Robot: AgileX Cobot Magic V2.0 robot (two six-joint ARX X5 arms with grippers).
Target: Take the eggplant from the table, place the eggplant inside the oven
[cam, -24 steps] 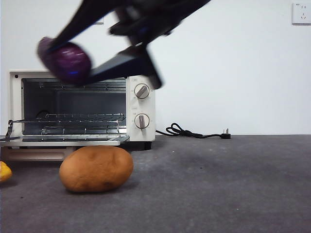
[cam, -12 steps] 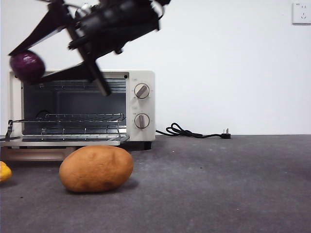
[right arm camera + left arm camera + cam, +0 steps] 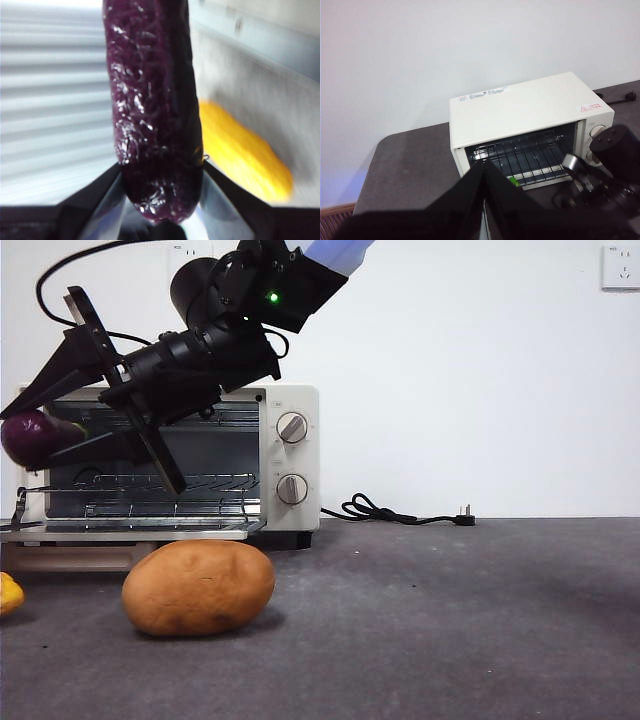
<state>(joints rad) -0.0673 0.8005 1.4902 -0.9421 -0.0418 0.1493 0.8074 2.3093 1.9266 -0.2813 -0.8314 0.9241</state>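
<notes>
The glossy dark-purple eggplant (image 3: 22, 440) hangs in the air at the left end of the oven's open mouth, with my right gripper (image 3: 35, 435) shut on it. In the right wrist view the eggplant (image 3: 152, 110) is long and fills the middle, pinched at its near end by the right gripper (image 3: 161, 200). The cream-white oven (image 3: 290, 455) stands at the back left of the table (image 3: 450, 620) with its door (image 3: 130, 532) folded down and its wire rack (image 3: 170, 482) bare. My left gripper (image 3: 482, 167) is shut and empty, high in front of the oven (image 3: 530, 107).
A brown potato (image 3: 198, 587) lies on the table in front of the oven door. A yellow object (image 3: 8, 593) sits at the left edge, also under the eggplant as the yellow object (image 3: 245, 155). A black power cable (image 3: 400, 513) trails right of the oven.
The right gripper has carried the eggplant left and down, from above the oven's top to the level of its open mouth. The potato has not moved.
</notes>
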